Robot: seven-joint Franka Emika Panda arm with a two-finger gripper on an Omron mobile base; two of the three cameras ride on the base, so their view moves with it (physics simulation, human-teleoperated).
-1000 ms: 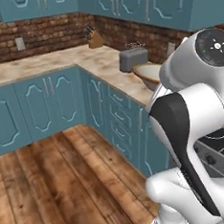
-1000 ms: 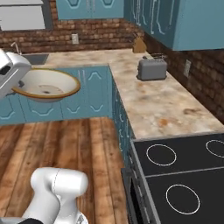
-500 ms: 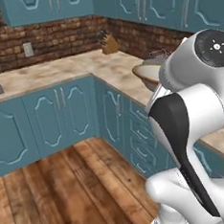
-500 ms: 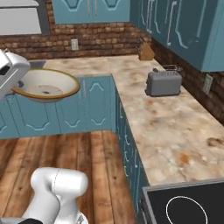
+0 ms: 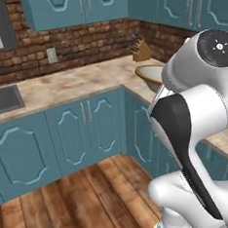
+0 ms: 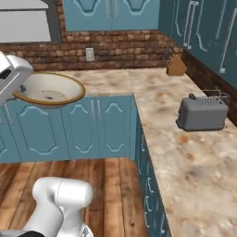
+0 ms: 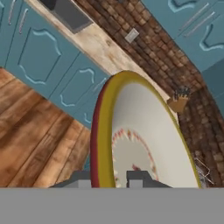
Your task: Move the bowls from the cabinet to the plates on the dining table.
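My gripper (image 7: 111, 179) is shut on the tan-brown rim of a wide shallow bowl (image 7: 144, 144), one dark fingertip (image 7: 140, 178) on the cream inner side and the other outside the rim. In the right base view the bowl (image 6: 48, 90) hangs level in the air in front of the counter's base cabinets, held at its left edge by the white hand (image 6: 11, 74). From the left base view a slice of the bowl (image 5: 149, 74) shows behind my arm. Teal wall cabinets (image 6: 203, 28) with arched doors are shut. The plates and the dining table are out of view.
An L-shaped marble counter (image 6: 185, 152) over teal base cabinets (image 5: 83, 133) wraps the corner. On it stand a grey toaster (image 6: 201, 113) and a knife block (image 6: 176, 67). A sink (image 5: 2, 99) sits at left. Wooden floor (image 5: 70, 203) lies open in front.
The whole picture has shifted, so the base has turned: the cooktop slid out of view and toaster and knife block moved right. The bowl stays in the gripper at the same spot.
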